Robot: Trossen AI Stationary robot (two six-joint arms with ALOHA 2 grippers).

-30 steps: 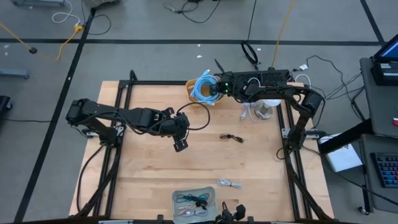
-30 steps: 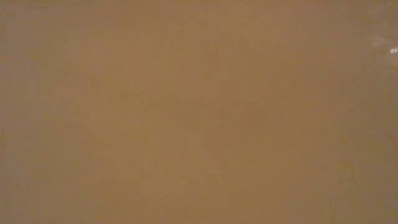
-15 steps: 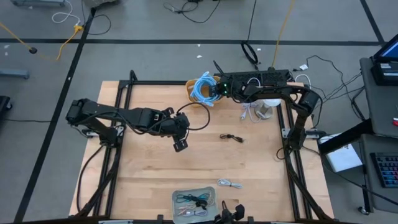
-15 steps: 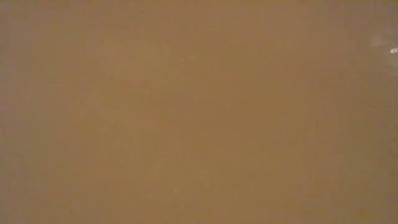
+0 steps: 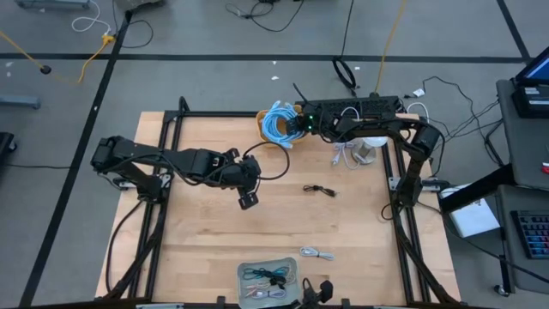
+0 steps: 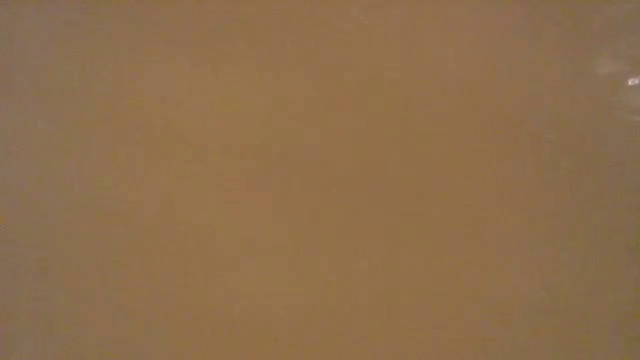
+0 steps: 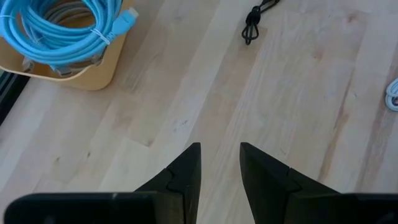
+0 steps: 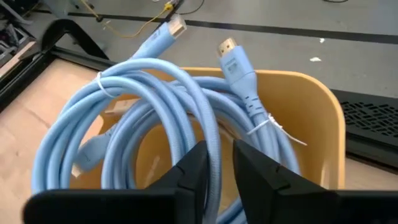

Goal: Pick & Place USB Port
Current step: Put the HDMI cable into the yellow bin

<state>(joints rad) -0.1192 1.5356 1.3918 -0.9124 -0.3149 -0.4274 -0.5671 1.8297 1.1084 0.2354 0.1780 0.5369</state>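
Reaching toward twelve o'clock, the right gripper (image 8: 216,163) is opening its narrowly parted fingers around a strand of the coiled light-blue cable (image 8: 186,118) inside the tan plastic bin (image 5: 265,128); nothing is lifted yet, I judge; the left gripper (image 7: 220,167), slightly open, is holding nothing mid-table.

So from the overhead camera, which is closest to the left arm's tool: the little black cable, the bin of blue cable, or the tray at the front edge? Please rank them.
Measured from the left tool, near the table's middle:
1. Bin of blue cable, at the far edge, under the right tool.
2. Little black cable, loose on the wood toward the right arm's side; nearly as close as the bin.
3. Tray, at the front edge, clearly farthest.
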